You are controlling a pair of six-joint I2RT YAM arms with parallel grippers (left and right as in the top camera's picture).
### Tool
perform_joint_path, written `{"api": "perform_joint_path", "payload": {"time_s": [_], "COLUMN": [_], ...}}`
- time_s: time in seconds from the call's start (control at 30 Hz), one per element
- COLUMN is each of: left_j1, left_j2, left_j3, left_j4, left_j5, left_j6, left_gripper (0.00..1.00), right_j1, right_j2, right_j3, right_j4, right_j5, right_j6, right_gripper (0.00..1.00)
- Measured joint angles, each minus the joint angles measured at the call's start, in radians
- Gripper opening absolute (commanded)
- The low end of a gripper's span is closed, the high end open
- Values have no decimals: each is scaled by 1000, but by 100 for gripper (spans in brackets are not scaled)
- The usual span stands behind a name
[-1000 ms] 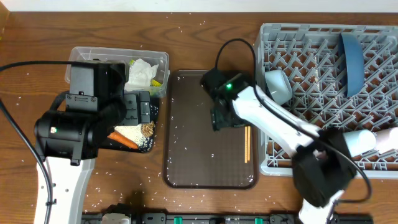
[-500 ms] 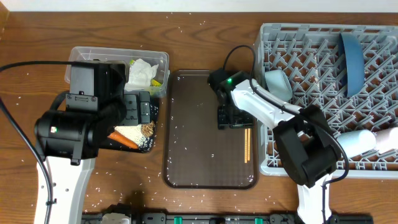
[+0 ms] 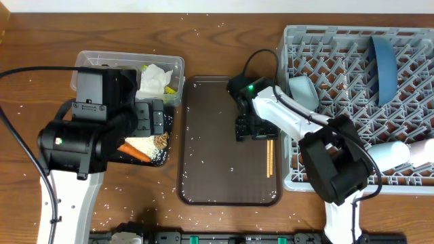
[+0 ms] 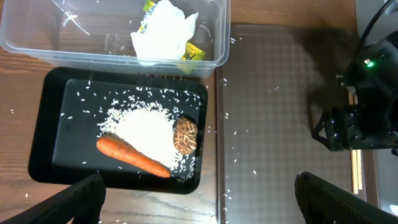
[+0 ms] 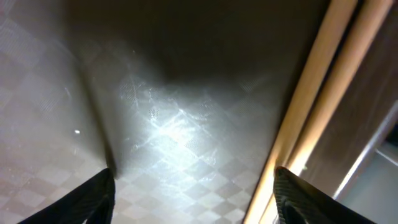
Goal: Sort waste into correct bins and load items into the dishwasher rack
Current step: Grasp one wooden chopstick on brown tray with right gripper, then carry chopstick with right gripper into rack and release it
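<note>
My right gripper is open, low over the brown serving tray, with chopsticks between its fingers. The wooden chopsticks lie close by its right finger. My left gripper hangs open above the bins. The black tray holds rice, a carrot piece and a brown lump. The clear tub holds tissue and a wrapper. The grey rack carries the blue plate upright and a light-blue cup.
A white bowl and a pink cup rest at the rack's front right. Loose rice grains are scattered over the wooden table and the brown tray. The right arm's cable loops above the tray's far edge.
The right gripper has moved down, closer to the tray, and its arm has swung round. The left arm has not moved.
</note>
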Motion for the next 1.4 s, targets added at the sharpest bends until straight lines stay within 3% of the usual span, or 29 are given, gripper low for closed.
{"api": "perform_joint_path", "payload": {"time_s": [0.27, 0.4, 0.57, 0.67, 0.77, 0.8, 1.1, 1.4], "left_j1": [0, 0, 0, 0, 0, 0, 0, 0], "left_j2": [0, 0, 0, 0, 0, 0, 0, 0], "left_j3": [0, 0, 0, 0, 0, 0, 0, 0], "left_j4": [0, 0, 0, 0, 0, 0, 0, 0], "left_j5": [0, 0, 0, 0, 0, 0, 0, 0], "left_j6": [0, 0, 0, 0, 0, 0, 0, 0], "left_gripper": [98, 98, 98, 97, 98, 98, 98, 98], "right_j1": [0, 0, 1, 2, 3, 3, 3, -79], "right_j2": [-9, -34, -56, -59, -60, -60, -83, -452], "right_j3": [-25, -72, -121, -125, -127, -127, -106, -47], "right_j4": [18, 83, 165, 174, 177, 178, 91, -2], "right_j5": [31, 14, -43, -51, -56, -59, -77, -88], "right_j6": [6, 7, 7, 2, -3, -4, -38, -113], "right_gripper": [78, 73, 52, 35, 3, 1, 1, 1]}}
